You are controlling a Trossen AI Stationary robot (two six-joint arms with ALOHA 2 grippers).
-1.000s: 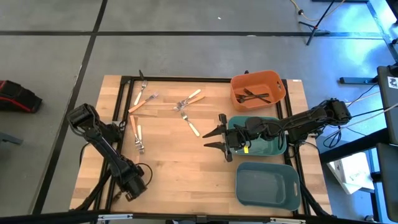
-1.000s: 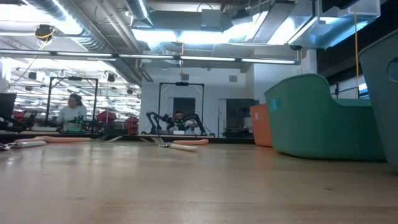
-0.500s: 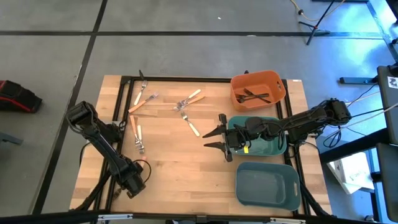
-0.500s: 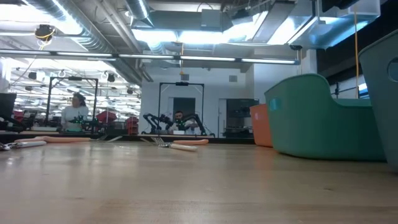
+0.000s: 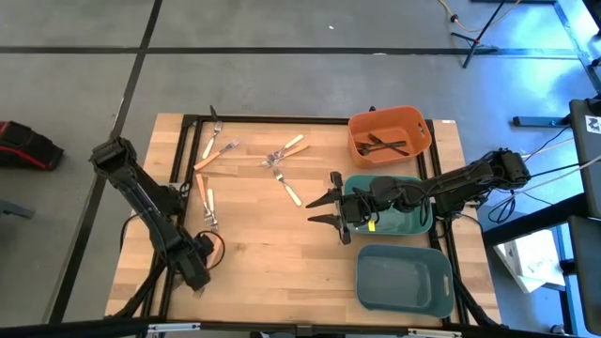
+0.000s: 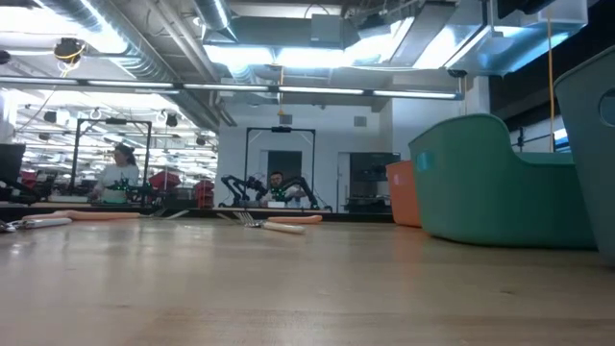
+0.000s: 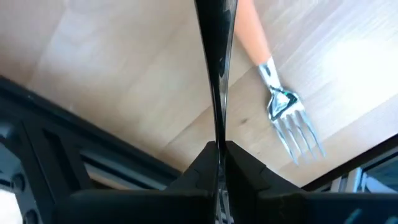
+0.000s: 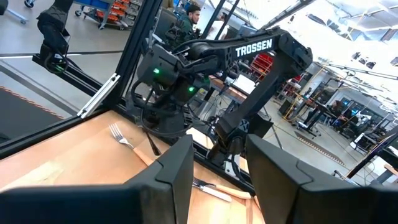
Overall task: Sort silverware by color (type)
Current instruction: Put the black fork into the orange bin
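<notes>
Left gripper [image 5: 194, 270] low at the near left corner of the table [image 5: 272, 253], fingers pinched together on a slim dark fork [image 7: 216, 68] – seen in the left wrist view running straight out from between the pads. Just beside it, flat on the wood, an orange-handled fork [image 7: 273, 93], apart from the held one.

Judging by the two dark forks already lying in the orange bin [image 5: 418, 125] at the far right, carry this one there. Lift straight up first, hold the clamp firm near the handle end, and stay level so the long free end does not swing or snag the neighbour on the table.

Right gripper [image 5: 324, 205] hovering mid-table with fingers spread apart, its arm lying over the teal bin [image 5: 418, 223] – squarely near the route to the orange bin. Pass on the far side of it, high, over the loose white- and orange-handled forks [image 5: 285, 150] in the middle.

Open wood between the left gripper and the right one; the black frame rail [image 5: 176, 150] and table edge close on the left, so little room to swing outward there.
</notes>
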